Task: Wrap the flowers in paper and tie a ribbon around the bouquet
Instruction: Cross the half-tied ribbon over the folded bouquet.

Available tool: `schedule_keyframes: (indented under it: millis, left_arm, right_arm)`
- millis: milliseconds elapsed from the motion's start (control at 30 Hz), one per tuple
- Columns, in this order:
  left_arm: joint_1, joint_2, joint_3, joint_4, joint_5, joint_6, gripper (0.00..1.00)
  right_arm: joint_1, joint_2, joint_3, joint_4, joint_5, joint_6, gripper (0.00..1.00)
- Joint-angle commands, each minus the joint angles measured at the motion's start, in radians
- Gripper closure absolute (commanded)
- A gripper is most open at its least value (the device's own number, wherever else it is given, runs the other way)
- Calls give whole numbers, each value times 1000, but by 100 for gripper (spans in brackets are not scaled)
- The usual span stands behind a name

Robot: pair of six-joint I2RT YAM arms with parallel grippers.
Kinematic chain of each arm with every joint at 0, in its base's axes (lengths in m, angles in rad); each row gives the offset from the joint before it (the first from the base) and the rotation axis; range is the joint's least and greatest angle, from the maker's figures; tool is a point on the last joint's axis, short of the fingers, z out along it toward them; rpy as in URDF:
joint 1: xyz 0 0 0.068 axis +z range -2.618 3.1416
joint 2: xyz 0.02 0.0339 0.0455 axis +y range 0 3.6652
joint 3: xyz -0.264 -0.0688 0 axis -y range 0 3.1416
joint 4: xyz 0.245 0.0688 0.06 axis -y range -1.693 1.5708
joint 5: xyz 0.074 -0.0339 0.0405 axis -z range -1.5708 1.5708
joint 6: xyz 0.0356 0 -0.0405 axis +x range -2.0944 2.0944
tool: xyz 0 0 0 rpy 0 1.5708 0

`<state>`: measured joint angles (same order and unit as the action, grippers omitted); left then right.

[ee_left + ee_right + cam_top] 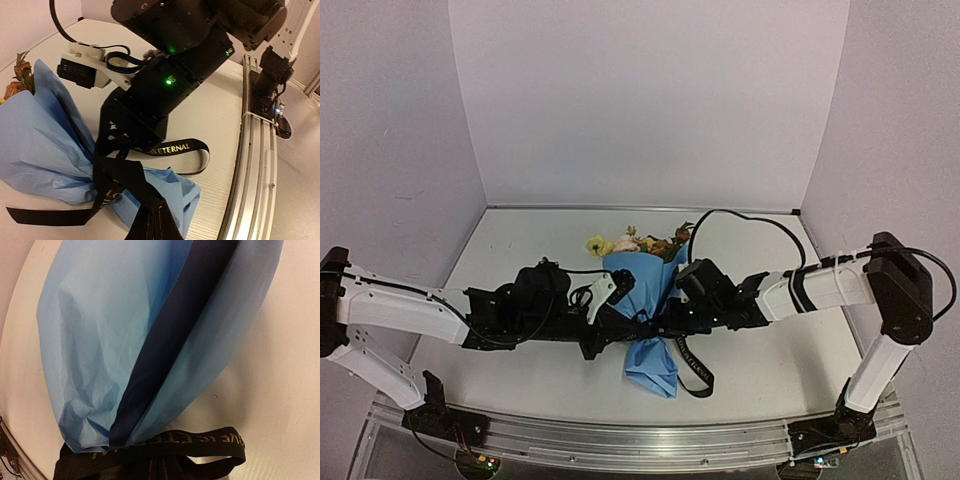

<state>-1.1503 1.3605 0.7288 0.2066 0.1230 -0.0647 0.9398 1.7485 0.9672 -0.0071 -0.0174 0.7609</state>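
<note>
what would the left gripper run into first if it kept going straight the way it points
The left gripper has its tips at the ribbon cinching the bouquet, so that comes first; just past it, probably the right gripper facing it.

2 white-shelled arms (400,310) with black joints (905,290) and wrists (535,295), looping black cables (745,214), green indicator lights (170,80).

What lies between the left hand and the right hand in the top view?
The narrow waist of the bouquet, cinched by the black ribbon, lies there; the top view shows it.
</note>
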Motion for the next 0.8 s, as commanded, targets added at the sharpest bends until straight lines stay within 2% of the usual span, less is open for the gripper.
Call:
schedule_keyframes:
  millis: [0,333,400,467,600,767]
  left_arm:
    - [-33,6,23,-15,114,5,100]
    - [-93,193,139,-86,141,52,96]
    - [-94,209,153,-89,136,54,88]
    - [-95,205,152,-84,114,50,76]
    - [-95,149,121,-45,60,37,58]
    - [-89,74,76,-2,11,13,48]
  right_arm:
    - [5,-4,-36,120,75,2,100]
    - [5,2,-85,257,54,-19,100]
    - [4,0,-95,280,49,-29,100]
    - [4,-2,-105,303,46,-38,100]
    - [6,-6,-114,325,32,-49,100]
    - [6,-3,-121,338,28,-54,100]
